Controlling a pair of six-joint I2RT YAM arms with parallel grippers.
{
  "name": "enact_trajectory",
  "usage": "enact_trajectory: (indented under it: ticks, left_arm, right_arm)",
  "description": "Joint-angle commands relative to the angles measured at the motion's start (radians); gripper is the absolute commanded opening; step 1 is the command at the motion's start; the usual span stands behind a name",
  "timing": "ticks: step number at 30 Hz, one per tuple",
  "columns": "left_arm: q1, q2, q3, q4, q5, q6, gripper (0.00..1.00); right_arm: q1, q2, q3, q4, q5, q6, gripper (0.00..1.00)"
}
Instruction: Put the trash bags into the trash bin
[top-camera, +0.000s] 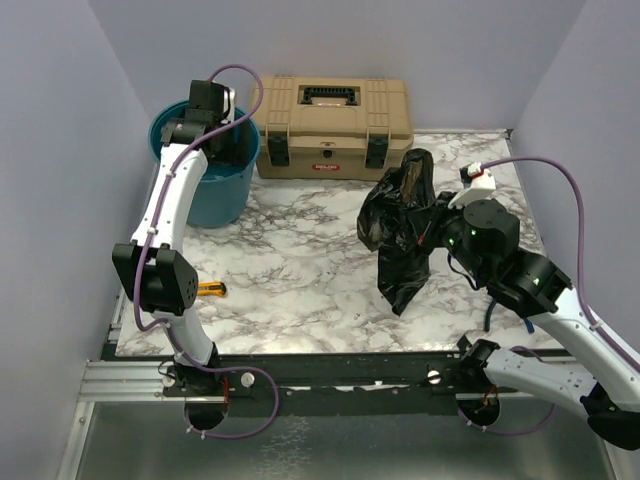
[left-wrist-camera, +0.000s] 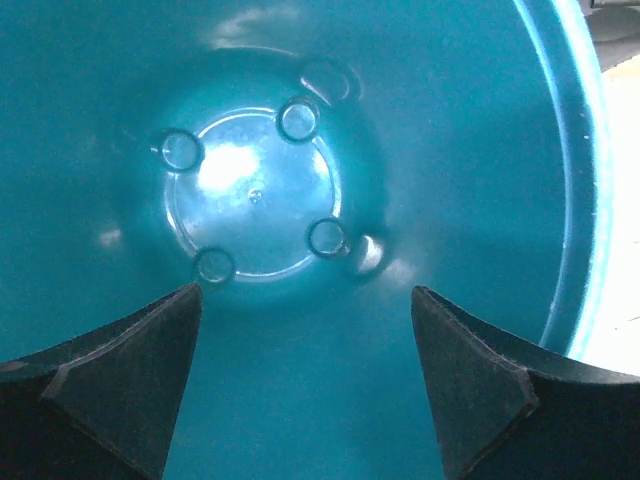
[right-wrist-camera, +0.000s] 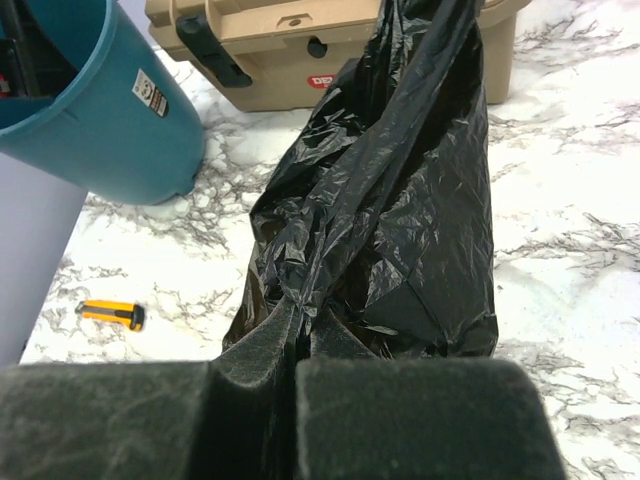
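Gripping the trash bags (top-camera: 405, 225) in the right hand (right-wrist-camera: 298, 345), risking snagging them on the open left hand (left-wrist-camera: 306, 292) blocking the trash bin (top-camera: 215, 195) at the table's (top-camera: 300, 260) far-left corner.

Robot-laboratory test cell. Plain pale walls (top-camera: 60, 120) enclose a marble-patterned table (top-camera: 300, 260). A left arm (top-camera: 170, 200) and a right arm (top-camera: 560, 300), both cabled, are bolted to a metal rail (top-camera: 120, 378) at the edge opposite the tan toolbox (top-camera: 335, 125). Staged props: a teal bin (top-camera: 215, 195) beside the toolbox and a yellow utility knife (top-camera: 210, 290) in front of it.
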Motion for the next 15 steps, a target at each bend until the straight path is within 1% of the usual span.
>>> enact_trajectory:
  ticks: [1,5,10,15]
  left_arm:
    - [0.008,-0.034,-0.005,0.021,0.056,0.002,0.88]
    - [0.011,-0.046,0.027,0.023,0.018,0.001,0.88]
    - [0.014,-0.075,0.067,0.045,-0.041,-0.009,0.91]
    - [0.016,-0.15,-0.026,0.157,-0.011,-0.066,0.92]
  right_arm:
    - [-0.003,0.005,-0.018,-0.005,-0.045,0.011,0.01]
    - [-0.003,0.015,-0.024,0.0,-0.06,0.014,0.01]
    - [-0.004,0.028,-0.027,0.016,-0.077,0.015,0.01]
    - [-0.003,0.051,-0.036,0.038,-0.105,0.019,0.01]
